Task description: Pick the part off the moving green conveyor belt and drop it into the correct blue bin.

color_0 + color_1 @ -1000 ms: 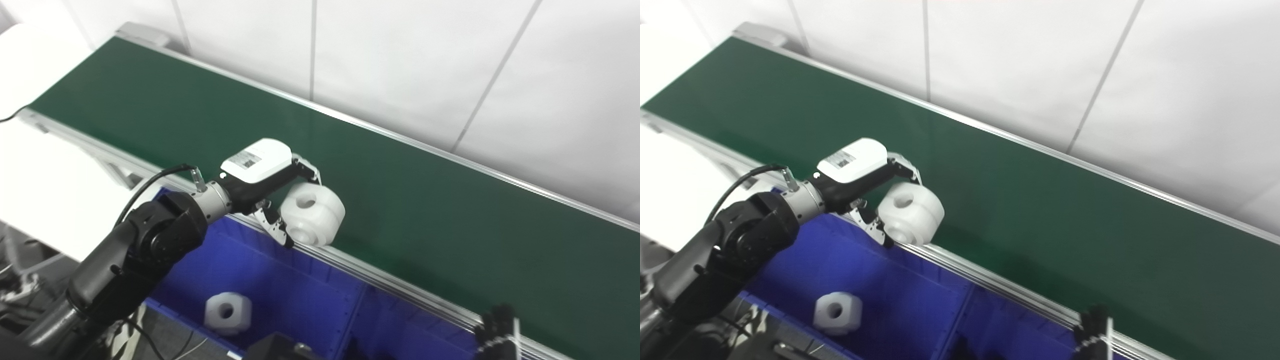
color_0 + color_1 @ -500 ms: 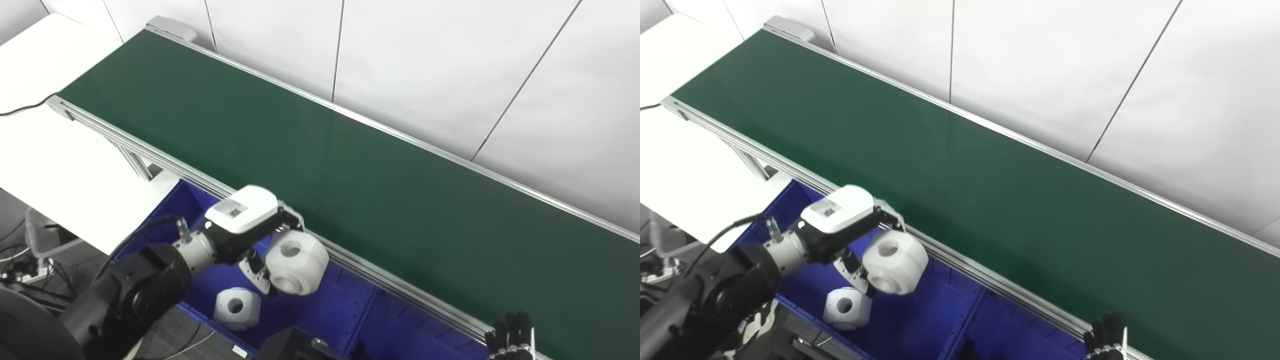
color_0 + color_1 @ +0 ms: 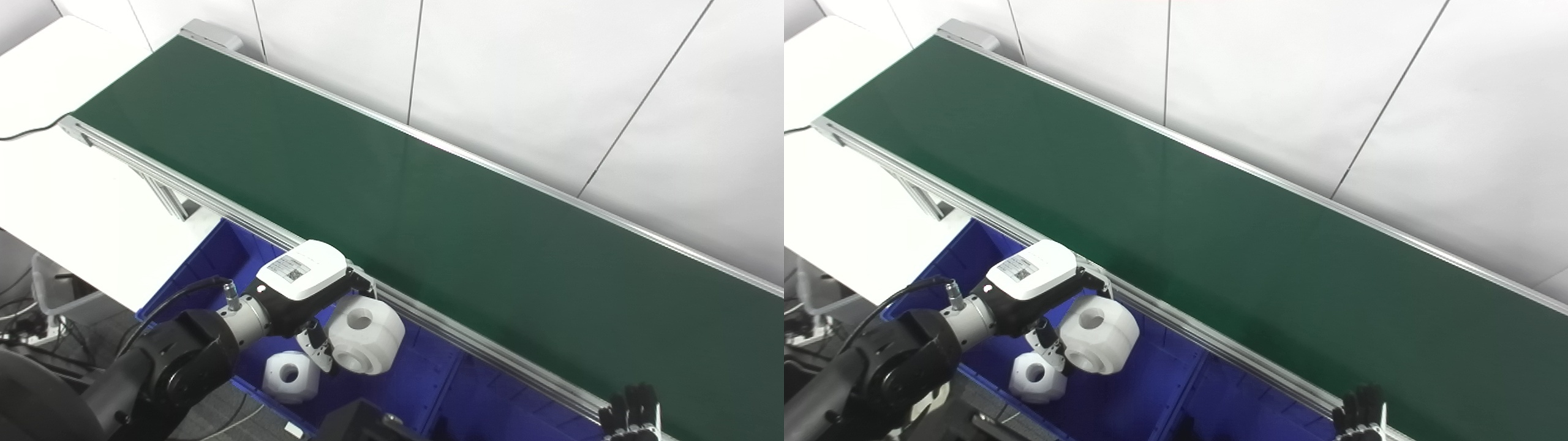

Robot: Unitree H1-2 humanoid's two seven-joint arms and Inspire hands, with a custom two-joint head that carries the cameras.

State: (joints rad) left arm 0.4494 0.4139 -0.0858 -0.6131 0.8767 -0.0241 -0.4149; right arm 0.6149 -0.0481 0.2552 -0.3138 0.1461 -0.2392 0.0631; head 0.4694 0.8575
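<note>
My left hand [image 3: 306, 294] is shut on a large white round part [image 3: 365, 334] with a centre hole and holds it above the left blue bin [image 3: 214, 260], in front of the belt's near rail. A smaller white part with a hole [image 3: 291, 384] lies on that bin's floor, just below and left of the held part. The green conveyor belt [image 3: 367, 184] runs from top left to bottom right and carries nothing. Only the dark fingertips of my right hand [image 3: 631, 415] show at the bottom right edge; I cannot tell how they stand.
A second blue bin compartment [image 3: 490, 410] lies to the right of the first, under the belt's aluminium rail [image 3: 465, 349]. A white table [image 3: 55, 184] with a black cable stands at the left. White wall panels stand behind the belt.
My left hand has carried the white part off the belt's near edge, over the rail and down above the left blue bin. The camera view has shifted too.
</note>
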